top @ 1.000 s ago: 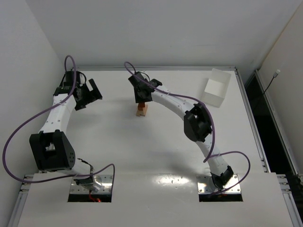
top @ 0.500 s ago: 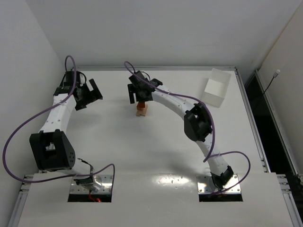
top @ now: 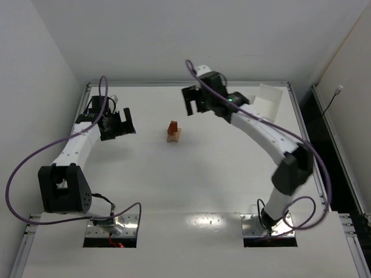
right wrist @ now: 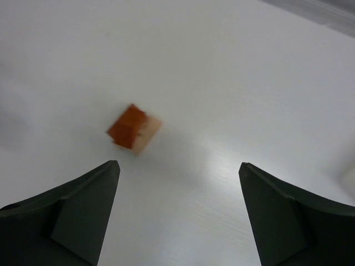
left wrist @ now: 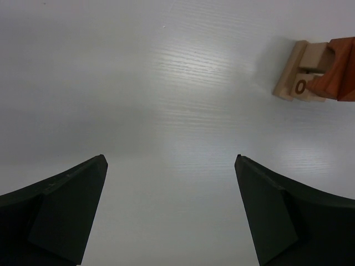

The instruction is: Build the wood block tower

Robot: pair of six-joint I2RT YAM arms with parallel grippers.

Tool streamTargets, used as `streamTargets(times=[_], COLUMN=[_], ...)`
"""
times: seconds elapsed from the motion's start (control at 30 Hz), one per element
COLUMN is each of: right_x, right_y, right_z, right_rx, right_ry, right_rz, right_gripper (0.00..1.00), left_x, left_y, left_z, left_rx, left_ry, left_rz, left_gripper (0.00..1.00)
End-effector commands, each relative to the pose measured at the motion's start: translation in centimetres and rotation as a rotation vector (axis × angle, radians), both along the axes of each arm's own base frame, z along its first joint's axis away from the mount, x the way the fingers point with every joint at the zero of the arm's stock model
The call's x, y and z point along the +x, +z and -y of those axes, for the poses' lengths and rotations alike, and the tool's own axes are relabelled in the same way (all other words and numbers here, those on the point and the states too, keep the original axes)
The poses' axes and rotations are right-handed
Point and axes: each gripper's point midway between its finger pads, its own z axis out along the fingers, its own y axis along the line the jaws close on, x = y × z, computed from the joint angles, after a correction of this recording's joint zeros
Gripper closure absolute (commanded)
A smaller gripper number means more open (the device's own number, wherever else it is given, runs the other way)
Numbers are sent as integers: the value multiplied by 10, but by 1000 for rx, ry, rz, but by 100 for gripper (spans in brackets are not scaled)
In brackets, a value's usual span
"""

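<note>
A white table (top: 191, 185) carries the whole scene, with the left arm (top: 75, 147) bent toward its far-left corner and the right arm (top: 266, 136) stretched in a long arc toward the far middle. A white box (top: 268, 104) sits at the far right, partly hidden behind the right arm and well apart from the build.

The left gripper (top: 119, 123) hangs to the left of the work, its jaws spread wide with nothing between them. The right gripper (top: 195, 107) is poised beyond and to the right of the work, its jaws likewise spread and empty. Neither touches any wood.

The tower (top: 173, 132) stands alone near the middle of the table, between the two grippers. The left wrist view shows pale blocks (left wrist: 299, 77) at its base, one marked with a ring, and a red block (left wrist: 338, 69) seated on them. From the right wrist the red block caps the stack, tilted to the camera.

No loose blocks show anywhere on the table, so the stacking looks finished or very nearly so. What seems left, at most, is for the arms to draw clear without brushing the stack.
</note>
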Motion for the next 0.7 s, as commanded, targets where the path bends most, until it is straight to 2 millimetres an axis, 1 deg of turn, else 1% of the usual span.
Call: streamTargets(times=[0.0, 0.03, 0.07, 0.1, 0.13, 0.17, 0.2, 0.23, 0.27, 0.33, 0.37, 0.4, 0.5, 0.53, 0.57, 0.63, 0.67], right_x=[-12, -12, -21, -39, -55, -62, -64, -70, -76, -75, -77, -77, -74, -74, -72, -72, -73], right_y=[9, 3, -7, -23, -50, -52, -63, -66, -82, -81, -87, -89, -87, -87, -87, -84, -88], right_z=[86, 114, 122, 137, 148, 152, 157, 156, 168, 177, 186, 190, 205, 208, 215, 217, 223], right_rx=[-117, -150, -144, -159, -156, -149, -153, -123, -114, -85, -70, -68, -65, -64, -64, -55, -56], right_ry=[-11, -21, 27, 40, 94, 118, 109, 119, 103, 47, 25, 13, -29, -38, -58, -59, -74], right_rz=[89, 87, 63, 30, -33, -33, -50, -52, -88, -56, -79, -75, -65, -66, -66, -59, -68], right_gripper=[13, 13, 13, 12, 10, 10, 10, 10, 10, 10, 10, 10, 10, 10, 10, 10, 10], left_x=[6, 7, 7, 9, 6, 9, 11, 9, 11, 11, 11, 11, 11, 11, 11, 11, 11], left_y=[9, 4, 4, 2, -2, -5, -4, -11, -14, -20, -22, -25, -25, -29, -29, -29, -29], left_z=[1, 1, 1, 0, 0, -3, -3, 0, -3, -3, -5, -7, -7, -8, -8, -6, -6], left_rx=[46, 45, 45, 54, 60, 76, 77, 81, 94, 99, 109, 115, 121, 126, 126, 125, 125], left_ry=[-67, -67, -67, -78, -88, -91, -91, -108, -98, -106, -99, -94, -101, -109, -109, -126, -126], left_rz=[69, 57, 57, 57, 48, 48, 59, 40, 37, 29, 28, 18, 18, 10, 10, 12, 12], left_gripper=[0, 0, 0, 0, 0, 0, 0, 0, 0, 0, 0, 0, 0, 0, 0, 0, 0])
